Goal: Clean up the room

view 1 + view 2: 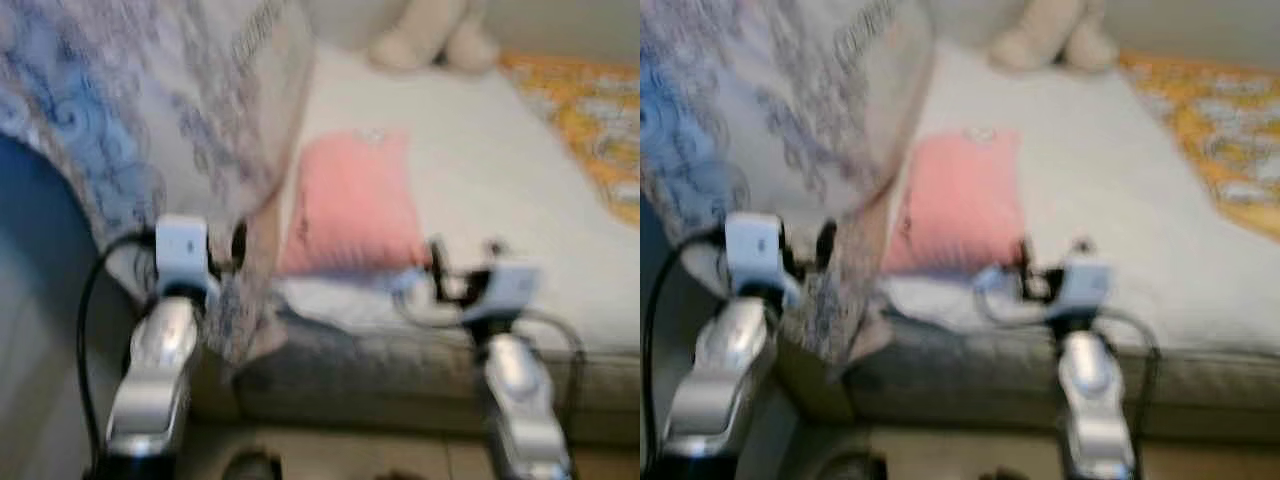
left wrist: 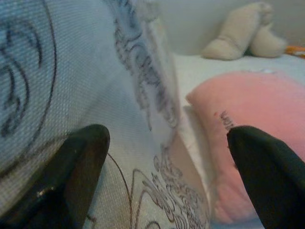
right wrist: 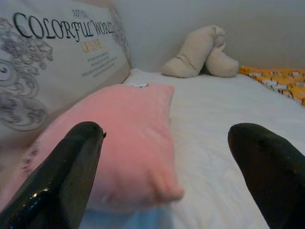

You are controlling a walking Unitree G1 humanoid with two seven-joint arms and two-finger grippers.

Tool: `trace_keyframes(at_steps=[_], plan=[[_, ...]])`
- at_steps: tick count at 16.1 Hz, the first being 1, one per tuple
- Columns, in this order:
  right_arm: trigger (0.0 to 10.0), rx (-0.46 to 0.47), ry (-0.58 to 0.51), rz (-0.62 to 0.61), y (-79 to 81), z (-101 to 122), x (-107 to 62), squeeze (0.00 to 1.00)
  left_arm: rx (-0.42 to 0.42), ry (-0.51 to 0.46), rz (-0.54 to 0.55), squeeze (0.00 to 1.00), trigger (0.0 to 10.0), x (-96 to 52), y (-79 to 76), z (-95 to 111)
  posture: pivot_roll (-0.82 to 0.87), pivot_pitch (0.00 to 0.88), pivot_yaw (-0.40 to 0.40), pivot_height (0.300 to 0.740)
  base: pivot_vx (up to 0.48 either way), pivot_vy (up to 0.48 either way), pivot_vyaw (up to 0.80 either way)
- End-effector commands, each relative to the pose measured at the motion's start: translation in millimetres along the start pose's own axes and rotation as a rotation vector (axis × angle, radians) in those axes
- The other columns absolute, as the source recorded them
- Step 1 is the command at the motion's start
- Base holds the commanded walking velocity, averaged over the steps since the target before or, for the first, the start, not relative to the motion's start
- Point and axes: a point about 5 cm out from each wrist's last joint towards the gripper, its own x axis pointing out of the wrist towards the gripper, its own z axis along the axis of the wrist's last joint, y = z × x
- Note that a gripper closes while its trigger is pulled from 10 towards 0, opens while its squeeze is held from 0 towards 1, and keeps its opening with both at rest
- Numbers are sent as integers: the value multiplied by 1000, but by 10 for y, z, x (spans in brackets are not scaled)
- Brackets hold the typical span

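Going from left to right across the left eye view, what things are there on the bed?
Patterned cushion → pink pillow → beige plush toy → orange patterned blanket.

pillow [image 1: 355, 205] on bed [image 1: 500, 190], apparently just right of patterned cushion [image 1: 150, 110]
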Motion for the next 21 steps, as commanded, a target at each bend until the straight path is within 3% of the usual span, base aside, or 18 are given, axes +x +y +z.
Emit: trace_keyframes(at_steps=[1, 2, 6, 11, 21], plan=[[10000, 0, 1, -20, -86, 53, 72, 271, 36, -15, -18, 0, 10000, 52, -60, 47, 8, 0, -14, 740, 0, 0, 0], [10000, -5, 0, -47, -132, 73, 114, 0, 33, -14, -35, 0, 10000, 56, -93, 47, 8, 0, -14, 740, 0, -319, 0], [10000, -5, -3, -72, -166, 106, 240, 0, 35, -20, -61, 0, 10000, 84, -177, 50, 5, 0, -9, 740, 0, -480, 0], [10000, -23, 3, -26, -20, 70, 294, 0, 32, -19, -65, 0, 10000, 208, -168, 42, 0, 0, -7, 740, 0, -469, 0], [10000, -33, 10, 16, 45, 42, 402, 0, 17, -3, -32, 0, 10000, 277, -223, -10, -1, 0, -7, 740, 0, -440, 0]])
